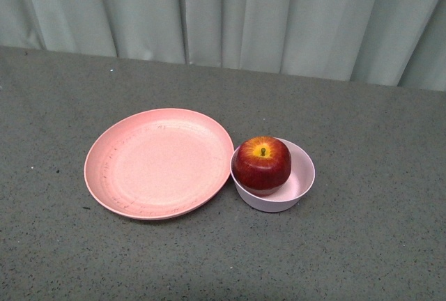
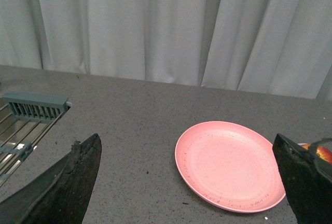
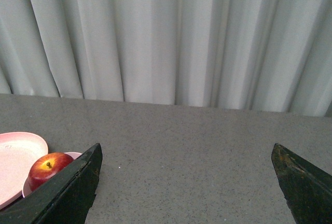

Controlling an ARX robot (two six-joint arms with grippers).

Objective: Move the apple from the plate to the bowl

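Note:
The dark red apple (image 1: 261, 164) with a yellow patch at its stem sits inside the small pale pink bowl (image 1: 300, 182). The wide salmon-pink plate (image 1: 159, 162) lies bare just left of the bowl, almost touching it. Neither arm shows in the front view. My left gripper (image 2: 187, 180) is open above the table, with the plate (image 2: 231, 164) between its fingers' lines of sight and a sliver of the apple (image 2: 322, 153) past one finger. My right gripper (image 3: 187, 177) is open over bare table, the apple (image 3: 47, 168), bowl (image 3: 73, 155) and plate (image 3: 18, 156) off to one side.
The table (image 1: 362, 245) is a grey speckled surface, backed by a pale pleated curtain (image 1: 279, 15). A grey-green wire rack (image 2: 28, 117) stands at the table's edge in the left wrist view.

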